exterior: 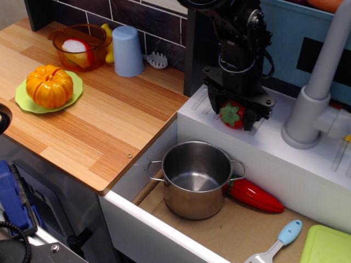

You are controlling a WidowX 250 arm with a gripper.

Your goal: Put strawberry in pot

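Observation:
The strawberry (232, 114), small, red and glossy with a green cap, lies on the white ribbed ledge (285, 159) beside the sink. My black gripper (233, 112) has come straight down over it. The jaws stand open with one finger close on each side of the fruit, and I cannot tell whether they touch it. The steel pot (196, 178), empty and upright with two loop handles, stands in the sink basin just below and in front of the ledge.
A long red pepper toy (255, 195) lies right of the pot. A blue-handled utensil (279, 241) and a green board (326, 245) are at the front right. The grey faucet (315, 93) stands right of the gripper. A pumpkin on a green plate (49, 86), an orange bowl (80, 45) and a blue cup (127, 51) sit on the wooden counter.

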